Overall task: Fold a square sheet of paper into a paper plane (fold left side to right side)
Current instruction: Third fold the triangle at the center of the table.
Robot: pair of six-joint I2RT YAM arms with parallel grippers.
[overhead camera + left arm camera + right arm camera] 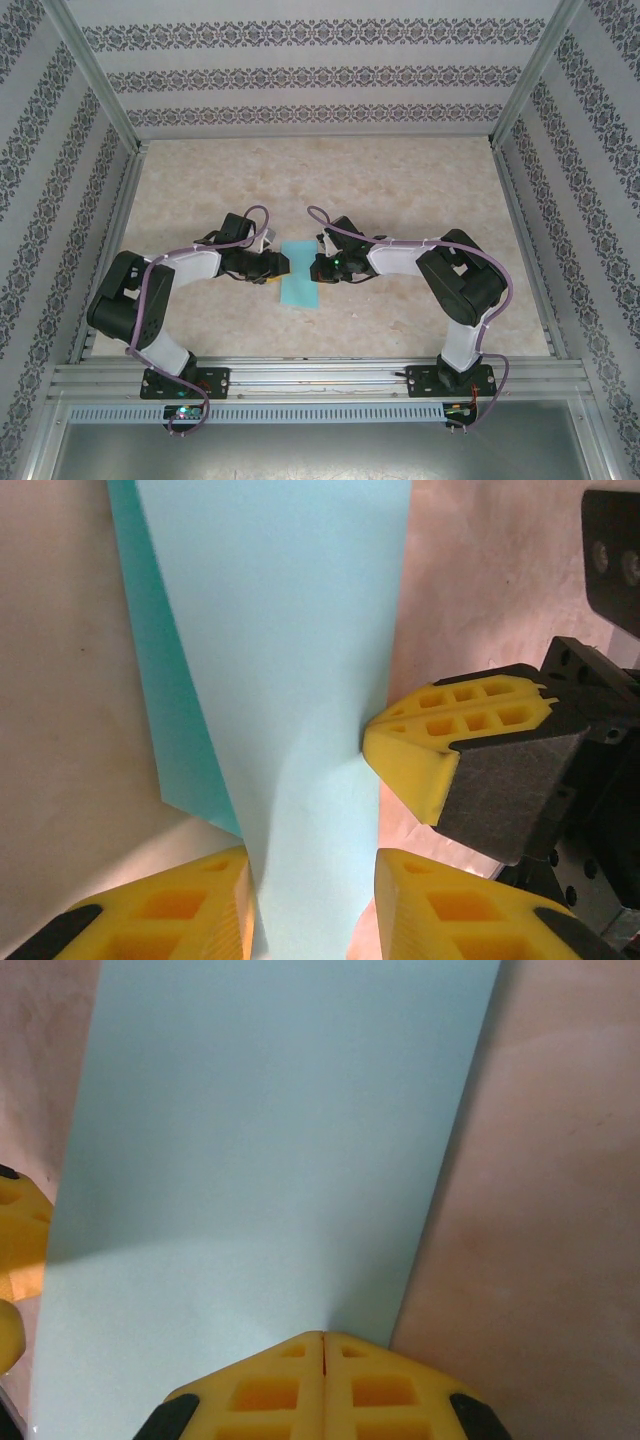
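Enclosure: walls (300, 60) papered in grey floral stripes, aluminium frame, beige marbled bench (400, 190).

Sheet of paper (300, 282): turquoise, folded to a narrow strip. It lies on the bench just toward 6 o'clock of centre, between the two arms. Its long axis runs 12 to 6. The left wrist view shows two layers, a paler top layer over a darker one that juts out along the 9 o'clock side (150, 680).

Left fingers (279, 265): at the strip's 9 o'clock edge. In their own wrist view the two yellow tips (170, 910) stand a moderate gap apart with the strip running through the gap. They are not clamped. Cannot tell whether either tip touches the paper.

Right fingers (321, 266): at the strip's 3 o'clock edge, facing the left pair across it. In their own wrist view they are pressed together (322, 1355), with a thin seam between them and the tips at the paper's near edge. Cannot tell whether any paper is nipped in the seam. In the left wrist view one right tip (420, 750) touches the top layer's 3 o'clock edge.

Both arms are bent inward with elbows out. Purple cables (150, 290) run along them.
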